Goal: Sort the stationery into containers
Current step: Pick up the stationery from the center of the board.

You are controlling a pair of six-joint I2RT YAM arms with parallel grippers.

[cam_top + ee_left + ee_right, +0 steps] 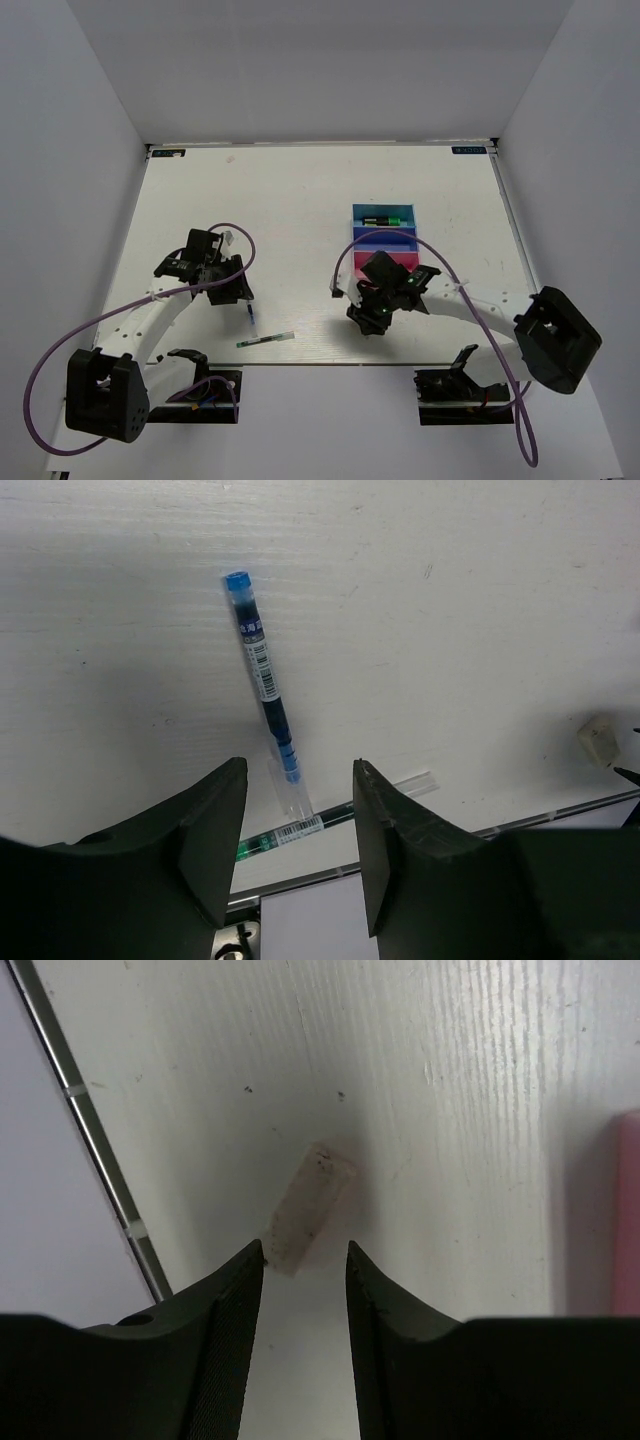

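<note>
Two pens lie on the table (300,200) near its front edge, left of centre. The blue pen (262,670) points roughly away from the edge. The green pen (290,832) lies crosswise just beyond its near end, and in the left wrist view the two overlap there. The left gripper (300,770) hangs over that spot with its jaws spread and nothing held; the blue pen's clear tip runs into the gap between them. From above, the blue pen (250,322) and green pen (265,340) sit just beside the left gripper (238,293). A pale block (598,738) rests on the table off to the right of that gripper.

Right of centre, the right gripper (372,320) points down at the table near the trays. Its jaws are parted, and the eraser (310,1207) lies tilted on the table with its near end at the mouth of the right gripper (305,1250). It may brush the left finger (245,1290), but the depth is hard to tell from this angle.

Beyond it the trays stand in a row. The light blue tray (385,208) is farthest and holds a green-capped highlighter (383,221). Next comes the dark blue tray (385,243), then the pink tray (348,262), largely hidden under the arm. Its edge shows as a pink strip (628,1210) in the right wrist view.
</note>
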